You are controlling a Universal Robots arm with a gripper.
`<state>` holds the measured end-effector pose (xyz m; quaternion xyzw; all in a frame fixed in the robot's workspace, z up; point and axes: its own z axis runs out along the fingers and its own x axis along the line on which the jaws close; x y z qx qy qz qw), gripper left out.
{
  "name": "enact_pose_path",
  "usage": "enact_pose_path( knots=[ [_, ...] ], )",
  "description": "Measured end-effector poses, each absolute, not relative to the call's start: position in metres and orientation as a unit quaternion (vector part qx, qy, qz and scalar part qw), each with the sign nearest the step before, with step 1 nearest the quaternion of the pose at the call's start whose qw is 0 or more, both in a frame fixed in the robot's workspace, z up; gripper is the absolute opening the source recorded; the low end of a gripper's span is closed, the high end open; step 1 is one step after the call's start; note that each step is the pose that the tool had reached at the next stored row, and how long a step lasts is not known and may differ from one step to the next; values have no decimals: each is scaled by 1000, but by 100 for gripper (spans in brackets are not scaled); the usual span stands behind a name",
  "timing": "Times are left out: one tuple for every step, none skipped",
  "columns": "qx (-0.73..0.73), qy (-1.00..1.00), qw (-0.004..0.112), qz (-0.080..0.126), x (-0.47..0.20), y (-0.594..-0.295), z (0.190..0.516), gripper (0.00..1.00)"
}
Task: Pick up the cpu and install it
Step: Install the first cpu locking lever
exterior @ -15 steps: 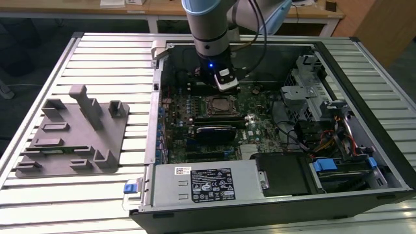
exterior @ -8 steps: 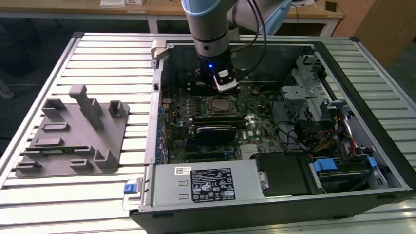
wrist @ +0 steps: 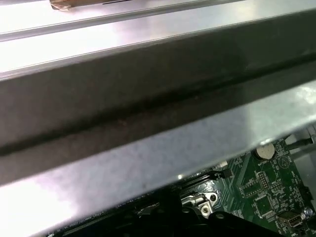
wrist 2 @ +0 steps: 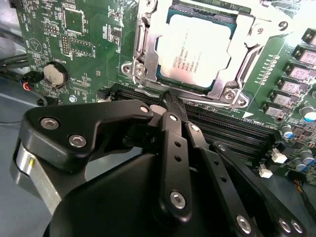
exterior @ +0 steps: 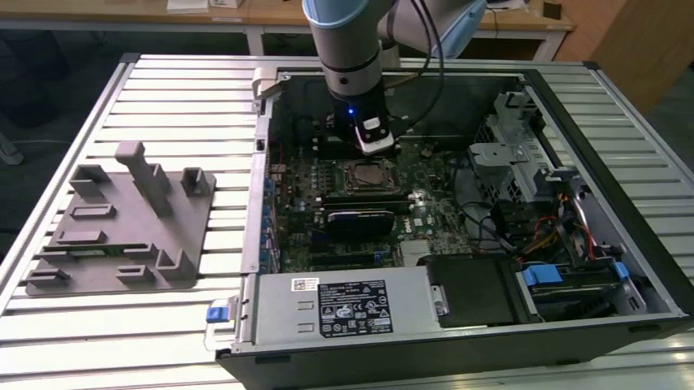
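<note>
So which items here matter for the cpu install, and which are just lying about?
Job:
- cpu, seated in its socket on the motherboard
- pincer, beside the socket

Lying about:
- grey fixture on the table
- power supply
- coin cell

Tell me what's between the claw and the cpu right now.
In the second wrist view, the socket's metal frame edge and a dark slot lie between the claw and the cpu.
</note>
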<state>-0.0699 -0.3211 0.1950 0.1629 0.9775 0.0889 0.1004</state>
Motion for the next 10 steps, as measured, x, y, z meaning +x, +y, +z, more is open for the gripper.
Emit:
enact_pose_path(
  knots=[
    [164,977,100,89,-70,-321,195,11],
    [165,977,101,89,-70,-321,194,11],
    [166,977,101,89,-70,-321,194,11],
    [167,977,101,88,-70,-321,193,11],
    [169,977,101,88,-70,-321,193,11],
    [170,976,101,88,-70,-321,193,11],
    [171,976,101,88,-70,-321,192,11],
    [172,976,101,88,-70,-321,192,11],
    [173,976,101,88,-70,-321,192,11],
    [174,976,101,88,-70,-321,191,11]
  ],
)
